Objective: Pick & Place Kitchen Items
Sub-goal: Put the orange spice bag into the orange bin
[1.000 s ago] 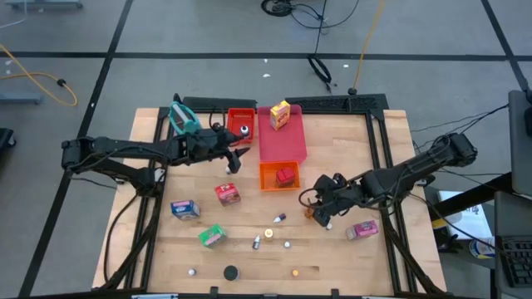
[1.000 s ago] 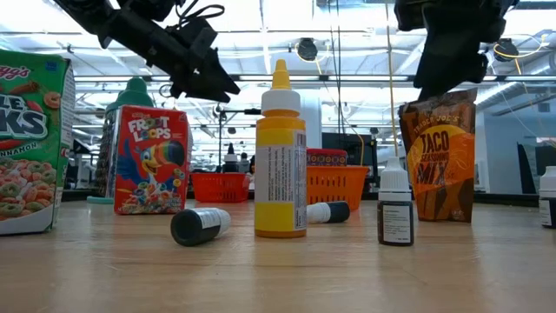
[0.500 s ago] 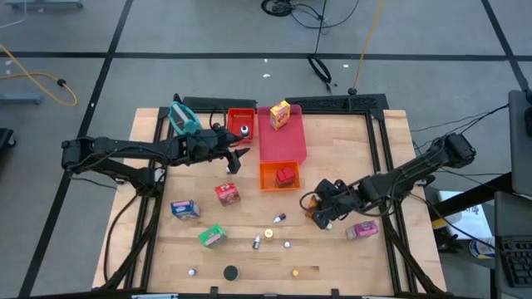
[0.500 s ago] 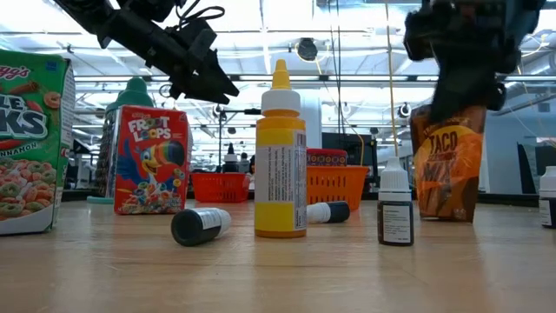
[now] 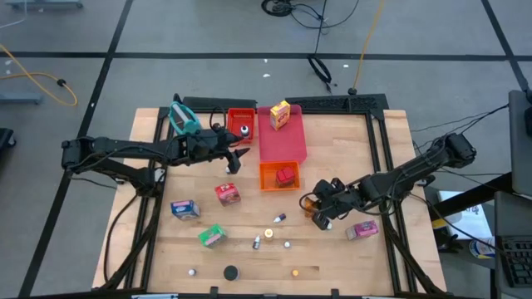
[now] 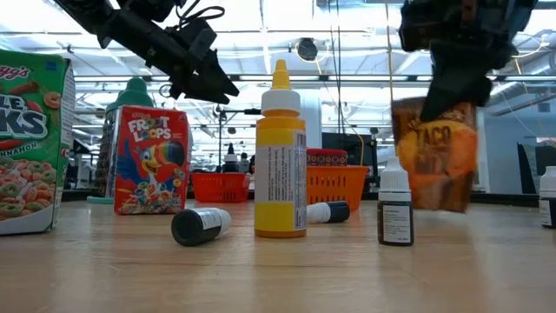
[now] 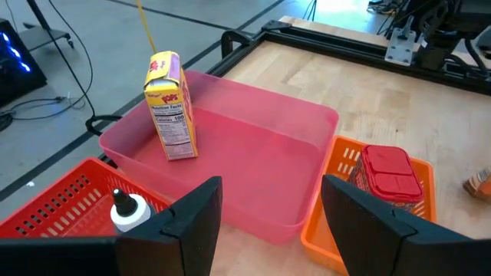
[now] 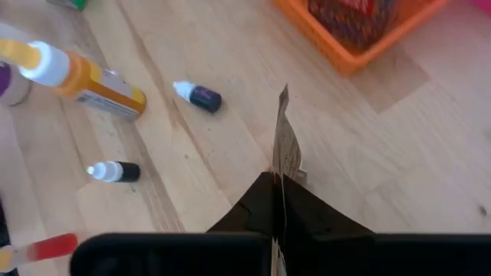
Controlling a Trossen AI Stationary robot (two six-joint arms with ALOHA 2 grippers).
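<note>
On the wooden bench [image 5: 349, 141], the right arm's fingers [image 5: 319, 209] are pinched shut on the taco mix packet [image 6: 432, 155], lifted clear just right of the middle. The left arm's fingers [image 5: 235, 156] stand open and empty just left of the pink tray [image 7: 261, 153] by the far edge, with bare wood between.

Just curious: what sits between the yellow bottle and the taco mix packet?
In the low view, a small dark dropper bottle stands between the yellow bottle and the taco mix packet.
</note>
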